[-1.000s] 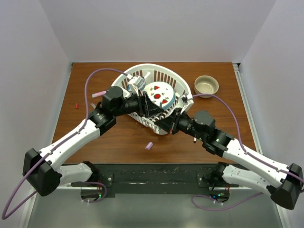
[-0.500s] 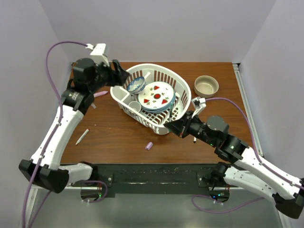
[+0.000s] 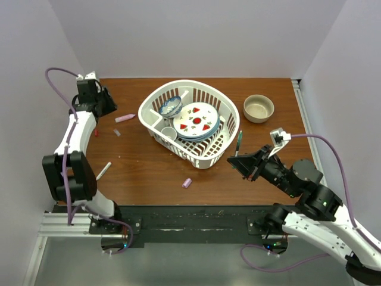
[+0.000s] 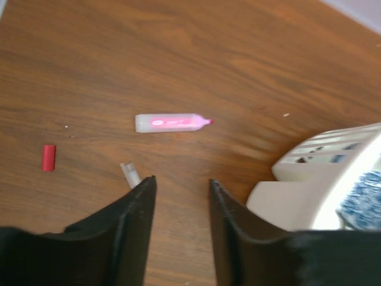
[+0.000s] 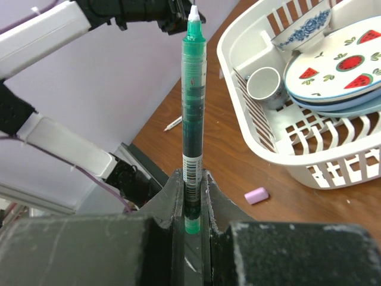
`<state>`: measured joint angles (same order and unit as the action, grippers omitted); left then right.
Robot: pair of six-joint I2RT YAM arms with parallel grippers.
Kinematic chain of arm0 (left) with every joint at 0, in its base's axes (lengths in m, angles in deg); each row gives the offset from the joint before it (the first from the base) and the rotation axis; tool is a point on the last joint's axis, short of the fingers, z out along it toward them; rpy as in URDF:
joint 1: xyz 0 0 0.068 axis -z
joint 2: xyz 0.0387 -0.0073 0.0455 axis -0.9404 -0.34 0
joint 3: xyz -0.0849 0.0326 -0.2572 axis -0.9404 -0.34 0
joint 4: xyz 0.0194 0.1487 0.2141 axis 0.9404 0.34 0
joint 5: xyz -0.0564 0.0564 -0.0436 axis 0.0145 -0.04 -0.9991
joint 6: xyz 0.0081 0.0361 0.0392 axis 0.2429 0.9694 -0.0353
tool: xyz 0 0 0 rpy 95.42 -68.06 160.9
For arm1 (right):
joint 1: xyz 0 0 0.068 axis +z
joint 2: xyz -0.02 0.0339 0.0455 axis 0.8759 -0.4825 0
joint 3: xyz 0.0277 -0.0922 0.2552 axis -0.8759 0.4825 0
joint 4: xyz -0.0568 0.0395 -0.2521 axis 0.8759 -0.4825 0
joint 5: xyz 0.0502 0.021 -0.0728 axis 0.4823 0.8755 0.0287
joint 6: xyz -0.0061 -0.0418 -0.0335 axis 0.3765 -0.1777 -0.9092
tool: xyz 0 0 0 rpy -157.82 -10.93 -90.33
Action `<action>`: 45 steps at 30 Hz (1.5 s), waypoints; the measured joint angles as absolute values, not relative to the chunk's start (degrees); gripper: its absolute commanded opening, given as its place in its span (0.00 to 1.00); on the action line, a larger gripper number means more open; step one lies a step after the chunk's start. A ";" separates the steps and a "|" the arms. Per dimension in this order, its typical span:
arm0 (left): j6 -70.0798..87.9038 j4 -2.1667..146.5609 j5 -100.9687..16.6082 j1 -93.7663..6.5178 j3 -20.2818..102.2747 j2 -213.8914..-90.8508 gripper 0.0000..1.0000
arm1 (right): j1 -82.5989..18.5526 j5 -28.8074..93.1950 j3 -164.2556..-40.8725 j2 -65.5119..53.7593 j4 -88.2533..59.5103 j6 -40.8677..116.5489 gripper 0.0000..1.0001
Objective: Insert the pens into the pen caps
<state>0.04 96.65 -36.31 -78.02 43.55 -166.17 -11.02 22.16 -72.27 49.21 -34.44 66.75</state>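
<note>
My right gripper [image 3: 238, 159] [image 5: 191, 185] is shut on a dark green pen [image 3: 238, 143] [image 5: 193, 107] and holds it above the table, right of the basket. My left gripper [image 3: 107, 102] [image 4: 181, 190] is open and empty, low over the far left of the table. The lilac-pink pen [image 3: 124, 118] [image 4: 171, 122] lies just ahead of it. A red cap [image 3: 96, 132] [image 4: 48, 157] and a small pale stub [image 3: 116, 133] [image 4: 129, 174] lie beside it. A white pen [image 3: 103, 171] [image 5: 173, 123] lies at the left. A lilac cap [image 3: 187, 183] [image 5: 256, 195] lies in front of the basket. No black cap shows.
A white basket [image 3: 152, 101] [image 5: 286, 156] [image 4: 309, 155] with plates, a patterned bowl and a cup stands at the table's middle back. A tan bowl [image 3: 258, 108] stands at the back right. Walls close in the left, right and back edges.
My left arm has swung from the basket to the far left corner, its gripper now open over the pink pen. My right arm has drawn back from the basket to the right with the green pen.
</note>
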 measured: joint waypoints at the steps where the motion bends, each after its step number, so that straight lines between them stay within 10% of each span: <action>1: 0.07 95.99 -36.88 -78.77 43.30 -167.94 0.29 | -11.02 21.96 -72.45 49.73 -35.10 66.49 0.00; 6: 0.02 94.84 -38.96 -80.23 43.04 -175.90 0.00 | -11.02 20.39 -73.82 51.65 -38.79 65.00 0.00; 45: 3.69 98.59 -25.36 -80.15 41.58 -187.35 0.00 | -11.02 17.98 -76.18 54.65 -43.69 62.14 0.00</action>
<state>3.69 98.59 -25.36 -80.15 41.58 -187.35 -11.02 17.98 -76.18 54.65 -43.69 62.14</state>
